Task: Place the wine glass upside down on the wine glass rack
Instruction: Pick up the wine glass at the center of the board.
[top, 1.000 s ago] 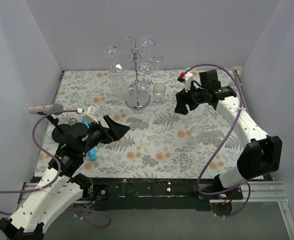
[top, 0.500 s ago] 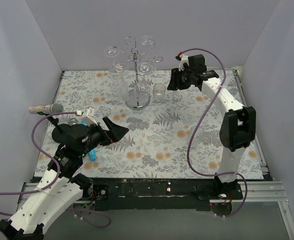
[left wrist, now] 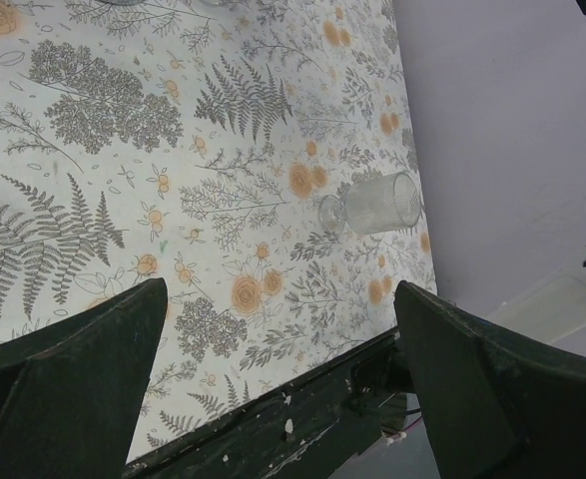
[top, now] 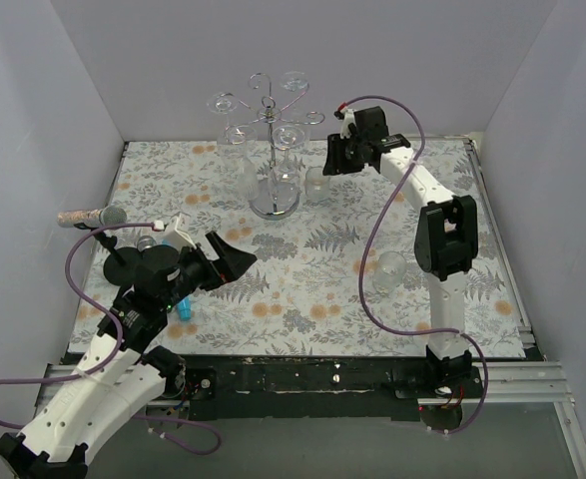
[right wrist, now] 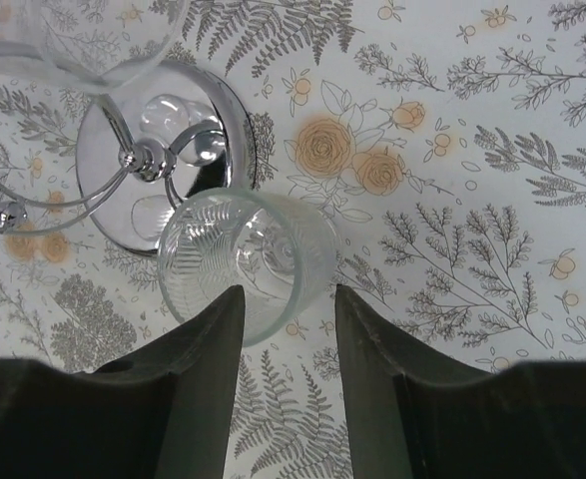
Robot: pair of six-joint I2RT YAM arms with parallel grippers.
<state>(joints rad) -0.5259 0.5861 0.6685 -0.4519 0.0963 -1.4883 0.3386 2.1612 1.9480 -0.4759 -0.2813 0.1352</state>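
The wine glass rack [top: 272, 150], a silver wire stand on a round mirrored base [right wrist: 108, 205], stands at the back of the table with several glasses hanging upside down from it. One ribbed wine glass [top: 317, 183] stands upright just right of the base. My right gripper [top: 332, 160] hovers over it. In the right wrist view that glass [right wrist: 248, 254] lies just beyond the gripper [right wrist: 288, 299], whose jaws are partly open and hold nothing. Another wine glass [top: 390, 267] stands upright, also in the left wrist view [left wrist: 372, 207]. My left gripper [top: 235, 254] is wide open and empty.
A blue object [top: 184, 304] and a small glass [top: 145, 241] lie beside the left arm. A grey-tipped rod [top: 91, 216] pokes in from the left wall. White walls close three sides, and a black rail [left wrist: 302, 419] runs along the near edge.
My right arm has swung from the right side of the table back toward the rack, ending over the upright glass, and its jaws have narrowed. The left arm has stayed still.
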